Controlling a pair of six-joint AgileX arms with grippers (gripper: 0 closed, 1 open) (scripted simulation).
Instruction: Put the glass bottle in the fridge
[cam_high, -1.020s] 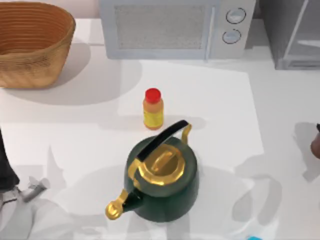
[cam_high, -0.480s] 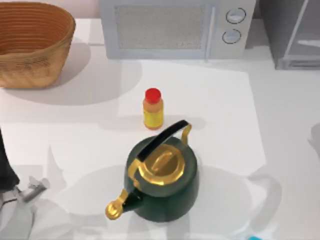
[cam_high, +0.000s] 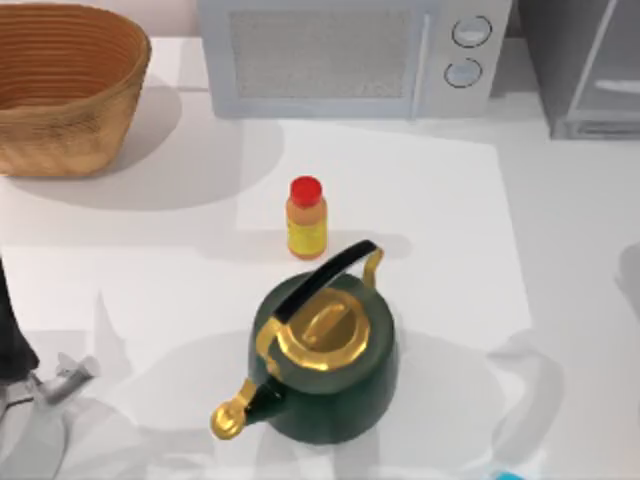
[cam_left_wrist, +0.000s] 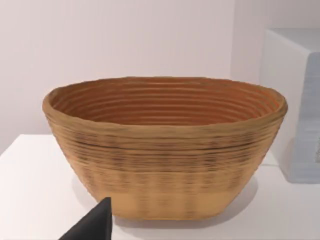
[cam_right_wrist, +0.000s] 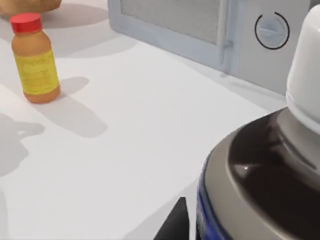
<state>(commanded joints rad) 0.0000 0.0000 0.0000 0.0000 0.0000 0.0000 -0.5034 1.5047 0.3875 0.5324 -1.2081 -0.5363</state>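
Left arm (cam_high: 15, 350) is sitting at the bench's (cam_high: 420, 200) left edge; its end effector's state cannot be told. Basket (cam_high: 60, 85) is occupying the far-left corner. Orange bottle (cam_high: 306, 218) is standing mid-bench, kettle (cam_high: 325, 355) just nearer. Microwave (cam_high: 350, 55) and fridge (cam_high: 585, 65) are lining the far edge. Glass bottle (cam_right_wrist: 265, 185) is looming close in the right wrist view; right end effector's grip cannot be told.

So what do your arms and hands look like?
My left arm is black, with pale grey parts beside it. My left hand looks like a pointed black wedge. My right hand, next to the glass bottle, is a black wedge too. I can't see any cables or markings.
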